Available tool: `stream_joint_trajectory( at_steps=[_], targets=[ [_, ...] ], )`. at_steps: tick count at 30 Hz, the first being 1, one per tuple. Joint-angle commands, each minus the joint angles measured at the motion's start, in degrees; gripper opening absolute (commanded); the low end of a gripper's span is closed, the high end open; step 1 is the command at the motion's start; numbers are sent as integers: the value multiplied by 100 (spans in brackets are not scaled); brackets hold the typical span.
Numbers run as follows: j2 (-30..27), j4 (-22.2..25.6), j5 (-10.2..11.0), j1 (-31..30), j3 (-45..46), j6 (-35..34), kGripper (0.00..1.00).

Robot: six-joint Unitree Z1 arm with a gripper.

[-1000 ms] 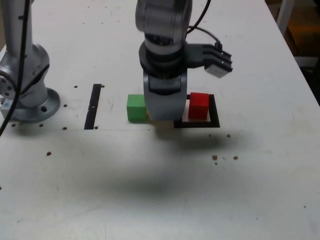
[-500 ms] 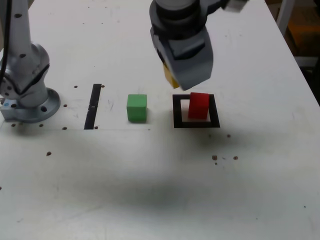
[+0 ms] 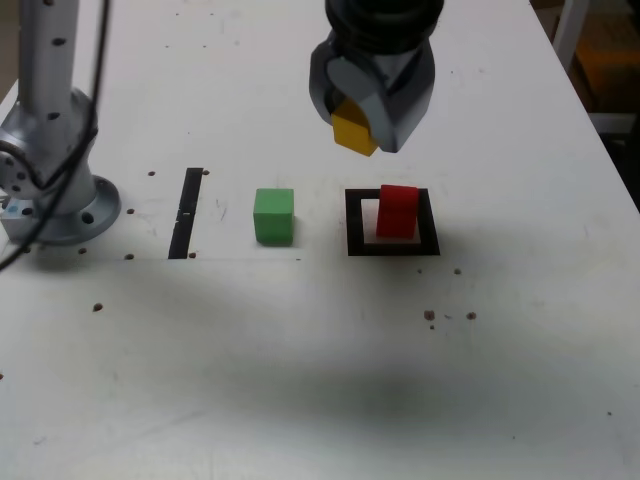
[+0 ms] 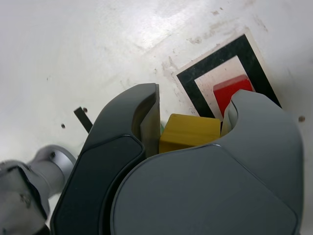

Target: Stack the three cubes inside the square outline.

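Observation:
My gripper [image 3: 366,125] hangs well above the table, shut on the yellow cube [image 3: 354,131], which also shows between the jaws in the wrist view [image 4: 188,132]. The red cube [image 3: 397,211] stands inside the black square outline [image 3: 392,247] on the white table; in the wrist view the red cube [image 4: 231,92] peeks out beyond the gripper, inside the outline [image 4: 198,93]. The green cube [image 3: 273,215] rests on the table to the exterior view's left of the outline. The held cube is above and slightly to the exterior view's left of the red one.
A thin black strip [image 3: 186,211] lies to the exterior view's left of the green cube. The arm's round metal base [image 3: 55,195] stands at the far left. Small dark specks dot the white table [image 3: 300,350].
The gripper has risen from table level beside the green cube, carrying the yellow cube up and toward the exterior view's right, over the outline's edge. Red and green cubes have not moved.

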Motion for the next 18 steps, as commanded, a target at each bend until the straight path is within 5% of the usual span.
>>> stream_joint_trajectory(
  at_steps=[1, 12, 18],
  targets=[
    [81, 185, -1, 49, -189, -1140, 28],
    [463, 615, -343, 213, -868, -1195, 24],
    [747, 697, -557, 166, -1059, -1870, 24]
  ],
)
